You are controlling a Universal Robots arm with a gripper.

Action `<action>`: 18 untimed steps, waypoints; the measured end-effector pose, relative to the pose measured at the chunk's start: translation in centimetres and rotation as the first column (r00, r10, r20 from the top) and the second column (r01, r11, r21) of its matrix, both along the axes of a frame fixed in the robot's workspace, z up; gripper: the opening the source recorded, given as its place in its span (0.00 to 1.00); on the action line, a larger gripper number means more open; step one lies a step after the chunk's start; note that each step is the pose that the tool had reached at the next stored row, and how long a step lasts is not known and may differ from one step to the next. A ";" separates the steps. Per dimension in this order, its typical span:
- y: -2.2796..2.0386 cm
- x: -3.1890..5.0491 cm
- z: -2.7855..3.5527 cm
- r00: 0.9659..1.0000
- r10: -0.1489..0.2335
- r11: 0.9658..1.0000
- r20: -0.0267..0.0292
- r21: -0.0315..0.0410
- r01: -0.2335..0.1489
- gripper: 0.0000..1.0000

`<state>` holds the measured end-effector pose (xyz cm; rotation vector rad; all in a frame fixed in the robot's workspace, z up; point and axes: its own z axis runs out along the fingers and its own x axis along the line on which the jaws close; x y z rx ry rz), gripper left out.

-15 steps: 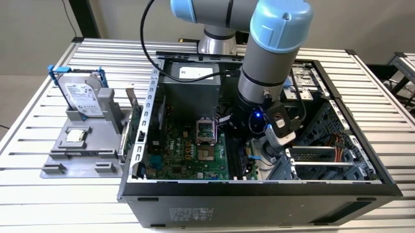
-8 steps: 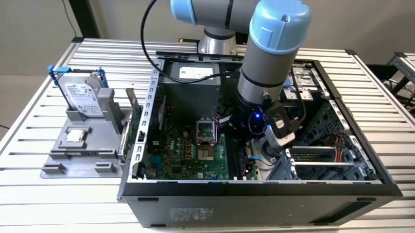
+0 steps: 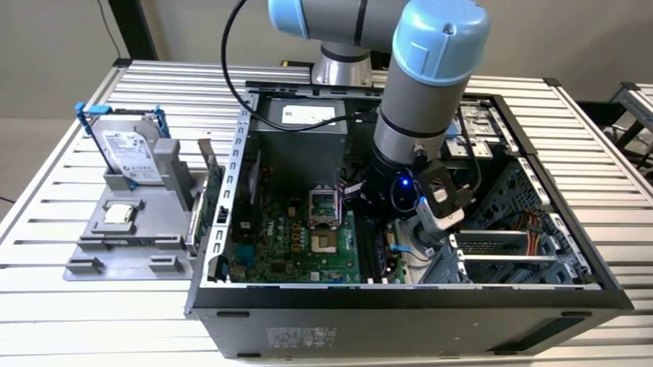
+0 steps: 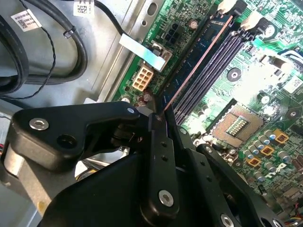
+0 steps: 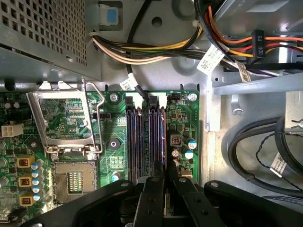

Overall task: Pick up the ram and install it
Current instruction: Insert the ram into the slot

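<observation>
1. Inside an open computer case (image 3: 408, 294) on a slatted metal bench (image 3: 61, 321), the robot arm (image 3: 423, 92) reaches down from the upper middle of the exterior view.
2. Its gripper (image 4: 158, 118) has black fingers (image 5: 154, 198) pinching the ram (image 4: 199, 64), a thin stick seen edge-on.
3. The ram stands in the memory slots (image 5: 147, 142) on the green motherboard (image 5: 113, 127), centre frame in both wrist views.
4. Left of the case, a grey holder (image 3: 133, 229) carries a blue-framed hard drive (image 3: 133, 153).
</observation>
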<state>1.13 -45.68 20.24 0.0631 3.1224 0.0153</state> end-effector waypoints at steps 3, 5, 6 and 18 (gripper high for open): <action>0.05 0.02 -0.11 1.000 0.000 1.000 0.001 0.003 0.000 1.00; 0.01 0.00 0.13 1.000 0.000 1.000 0.000 0.002 0.000 1.00; 0.01 0.01 0.55 1.000 -0.002 1.000 0.000 0.002 0.002 1.00; 0.02 0.01 4.85 1.000 -0.003 1.000 0.000 0.002 0.003 1.00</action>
